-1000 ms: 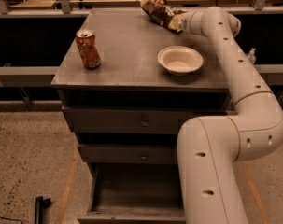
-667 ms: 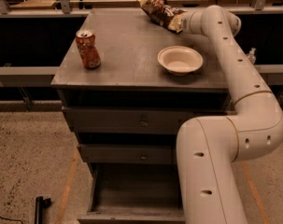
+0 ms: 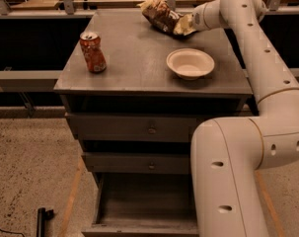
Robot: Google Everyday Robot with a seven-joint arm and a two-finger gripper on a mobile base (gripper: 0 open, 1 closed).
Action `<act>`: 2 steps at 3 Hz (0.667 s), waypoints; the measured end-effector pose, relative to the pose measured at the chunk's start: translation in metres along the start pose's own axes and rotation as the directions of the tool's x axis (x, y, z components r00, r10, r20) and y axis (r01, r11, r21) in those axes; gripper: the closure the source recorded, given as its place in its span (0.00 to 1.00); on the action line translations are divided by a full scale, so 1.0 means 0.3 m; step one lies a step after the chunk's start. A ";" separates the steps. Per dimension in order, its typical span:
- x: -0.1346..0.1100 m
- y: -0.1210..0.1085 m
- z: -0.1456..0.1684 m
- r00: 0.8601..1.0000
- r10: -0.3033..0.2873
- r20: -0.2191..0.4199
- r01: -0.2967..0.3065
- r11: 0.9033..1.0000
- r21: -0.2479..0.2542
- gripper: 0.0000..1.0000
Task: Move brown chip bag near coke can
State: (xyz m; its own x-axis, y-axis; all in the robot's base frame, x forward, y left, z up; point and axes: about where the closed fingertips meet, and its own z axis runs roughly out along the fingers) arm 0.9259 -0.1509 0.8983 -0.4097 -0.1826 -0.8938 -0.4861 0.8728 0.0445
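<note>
The gripper (image 3: 185, 24) is at the far right of the cabinet top (image 3: 134, 58), against the cream end of the brown chip bag (image 3: 161, 15); the gripper is closed. The bag extends from the gripper along the far edge. The white bowl (image 3: 190, 63) sits near the gripper on the camera side, and the coke can (image 3: 93, 52) stands upright, well apart from it, to the left of the bowl.

Gripper (image 3: 185, 24) reaching over the cabinet top's (image 3: 134, 70) far right corner, brown chip bag (image 3: 161, 15) lying against its left side, bowl (image 3: 190, 63) sitting before it, coke can (image 3: 93, 52) standing well apart, front-left.
</note>
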 end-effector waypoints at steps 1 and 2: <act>-0.002 0.071 -0.062 0.999 0.009 -0.053 -0.012 0.998 -0.061 1.00; -0.019 0.204 -0.113 0.996 0.016 -0.090 -0.031 0.985 -0.168 1.00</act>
State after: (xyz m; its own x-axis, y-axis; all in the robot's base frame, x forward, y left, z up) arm 0.8723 -0.1117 0.9212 -0.4851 -0.2088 -0.8492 -0.5960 0.7896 0.1463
